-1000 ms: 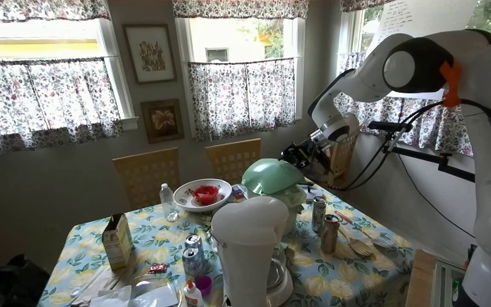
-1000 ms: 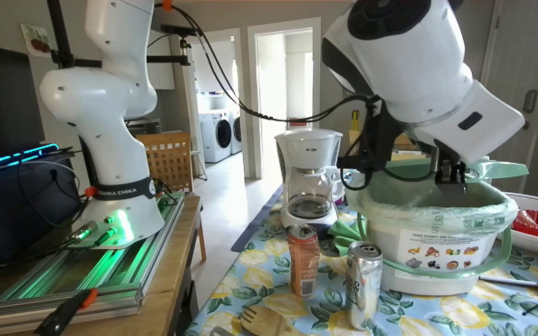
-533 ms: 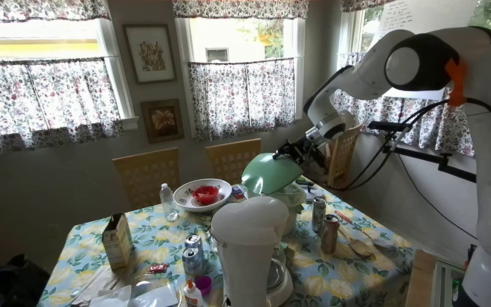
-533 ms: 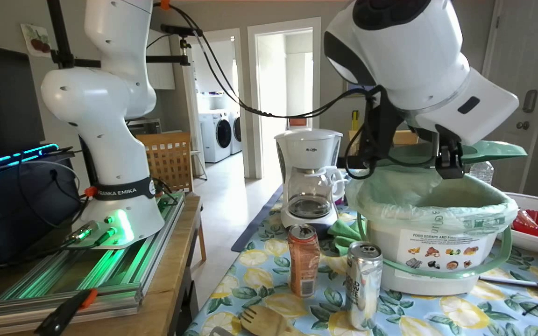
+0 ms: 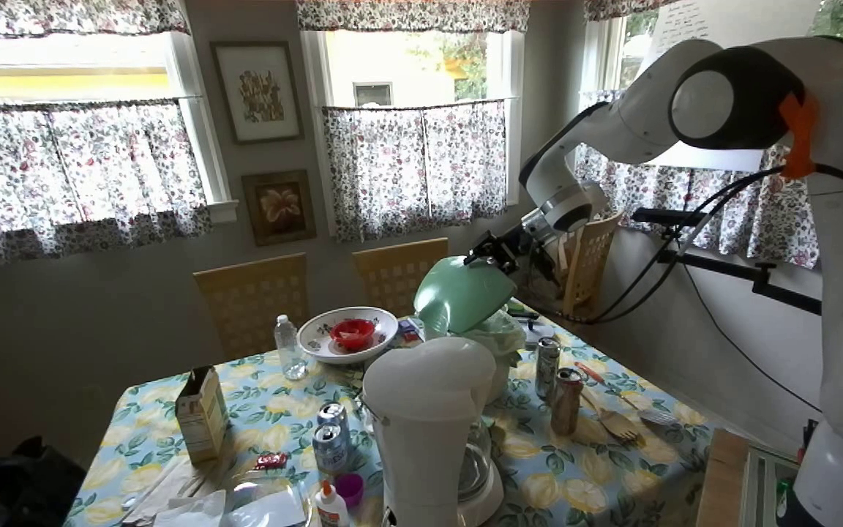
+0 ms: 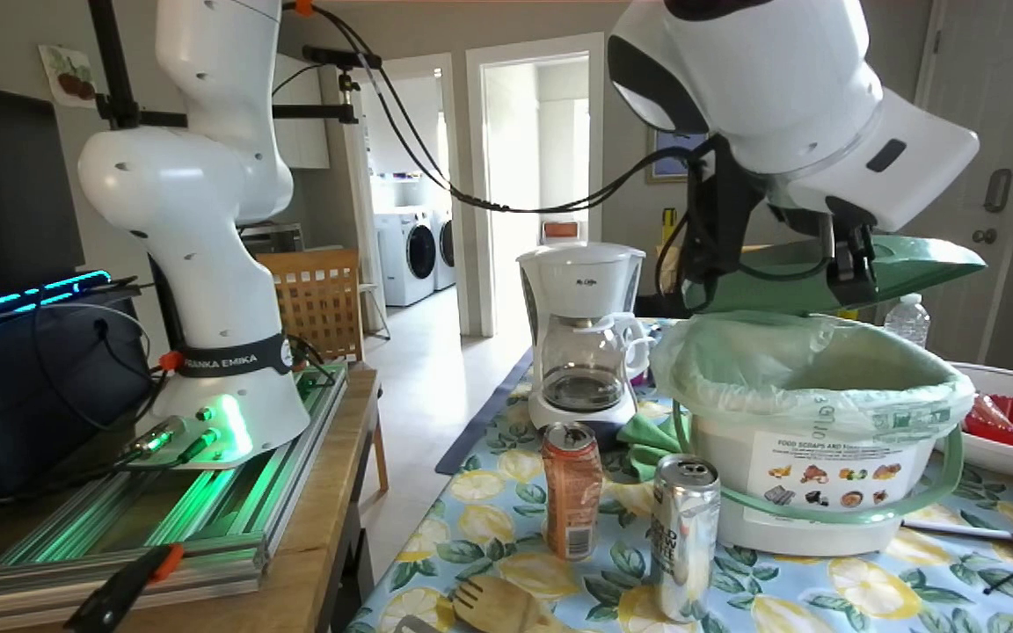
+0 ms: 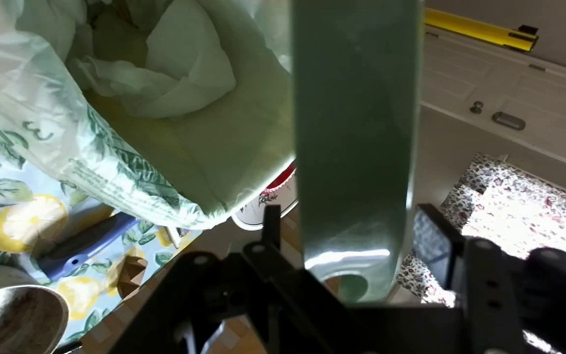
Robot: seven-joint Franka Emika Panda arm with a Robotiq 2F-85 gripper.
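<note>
1. A green lid slopes above a food-scraps bin, leaving a gap over the mouth that narrows toward the coffee maker.
2. The gripper fills the space at the lid's edge, a finger on either side in the wrist view.
3. Crumpled paper occupies part of the bin; a channel runs beside it along the liner.
4. In an exterior view, an orange can and a silver can obstruct the bin's front corner, a narrow slot between them.
5. A green cloth lies between coffee maker and bin.
6. A white bowl stands near the bin; black cables sag overhead.
7. A strip of tablecloth offers passage between coffee maker and wooden fork.
</note>
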